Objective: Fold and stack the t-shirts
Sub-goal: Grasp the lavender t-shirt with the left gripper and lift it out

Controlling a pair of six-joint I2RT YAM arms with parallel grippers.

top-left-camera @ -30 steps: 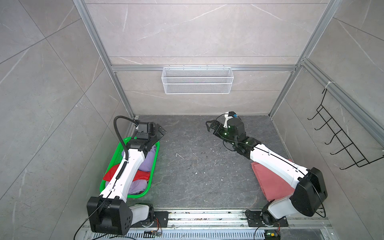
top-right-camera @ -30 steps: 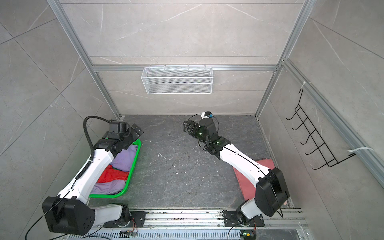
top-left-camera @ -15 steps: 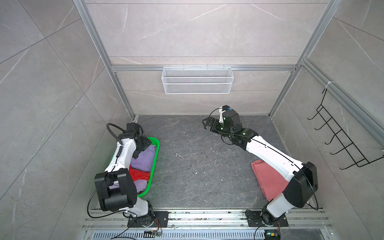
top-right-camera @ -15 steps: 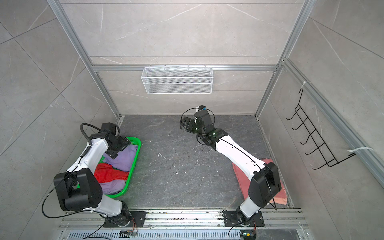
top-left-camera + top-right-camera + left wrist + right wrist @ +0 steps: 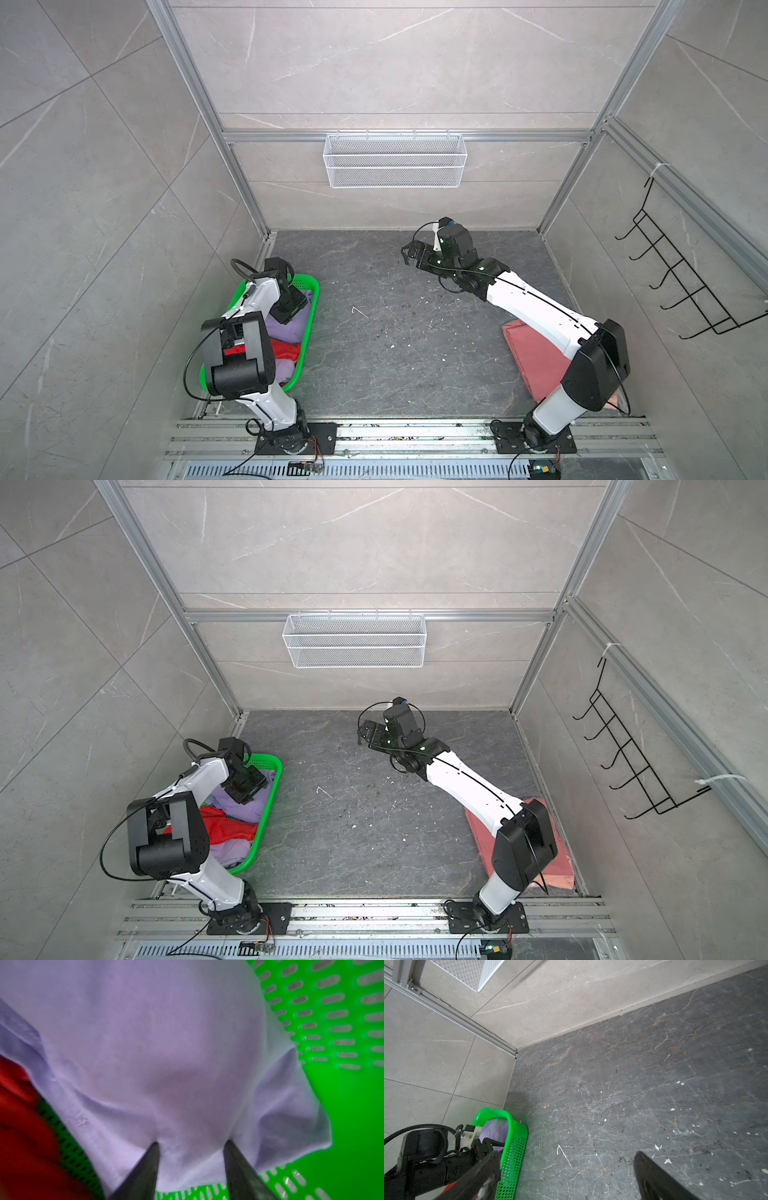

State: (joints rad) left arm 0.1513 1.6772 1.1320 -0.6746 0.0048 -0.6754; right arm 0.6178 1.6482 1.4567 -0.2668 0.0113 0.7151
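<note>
salmon-pink t-shirt (image 5: 536,365): folded on worktop (image 5: 395,332), well right of green basket (image 5: 512,1157) | red t-shirt (image 5: 226,827): crumpled inside basket | lavender t-shirt (image 5: 166,1053): inside basket, left gripper (image 5: 191,1142) half-closed, pressed into it, grip unclear | right gripper (image 5: 567,1152): wide, empty, beyond basket

Grey marble-look tiles cover the walls (image 5: 104,166), edged with aluminium rails (image 5: 399,136). Beyond the right gripper (image 5: 409,254) a white wire basket (image 5: 395,160) hangs on the wall. Under the gripper lies the dark veined floor (image 5: 395,332), with a black hook rack (image 5: 681,266) well apart.
</note>
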